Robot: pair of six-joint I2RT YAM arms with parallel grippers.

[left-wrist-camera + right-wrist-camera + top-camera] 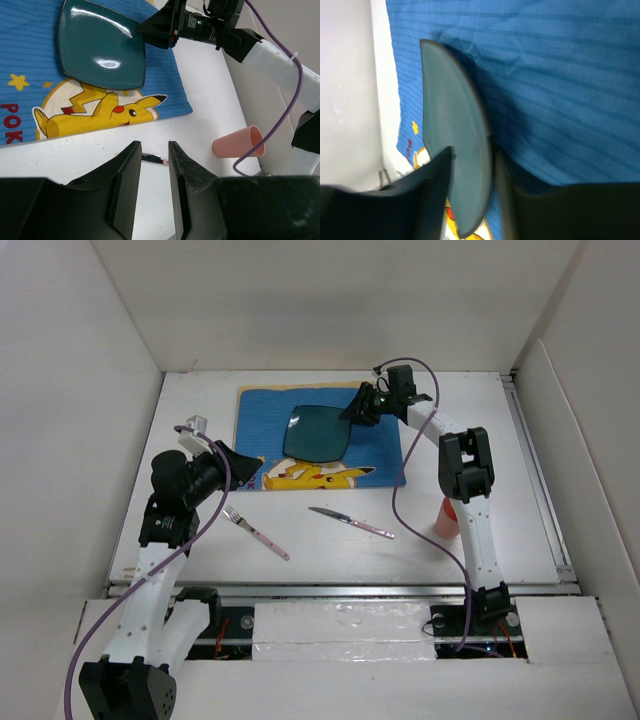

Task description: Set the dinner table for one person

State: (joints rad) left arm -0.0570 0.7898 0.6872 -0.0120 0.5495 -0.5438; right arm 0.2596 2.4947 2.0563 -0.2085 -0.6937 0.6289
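Observation:
A dark teal plate (318, 430) (100, 50) (455, 135) lies on the blue cartoon placemat (260, 410) (30, 50) (560, 75) at the back of the white dinner table (330, 550). My right gripper (352, 412) (142, 27) (474, 160) is at the plate's right corner. Its jaws straddle the rim with a small gap on one side, open. My left gripper (245, 465) (154, 147) hovers over the placemat's near left corner, open and holding nothing. A fork (255, 530) and a knife (350, 522) (152, 160), both pink-handled, lie on the table in front of the mat.
A pink cup (445, 518) (239, 142) stands upright by the right arm's forearm. White walls enclose the table at the left, back and right. A purple cable loops from each arm.

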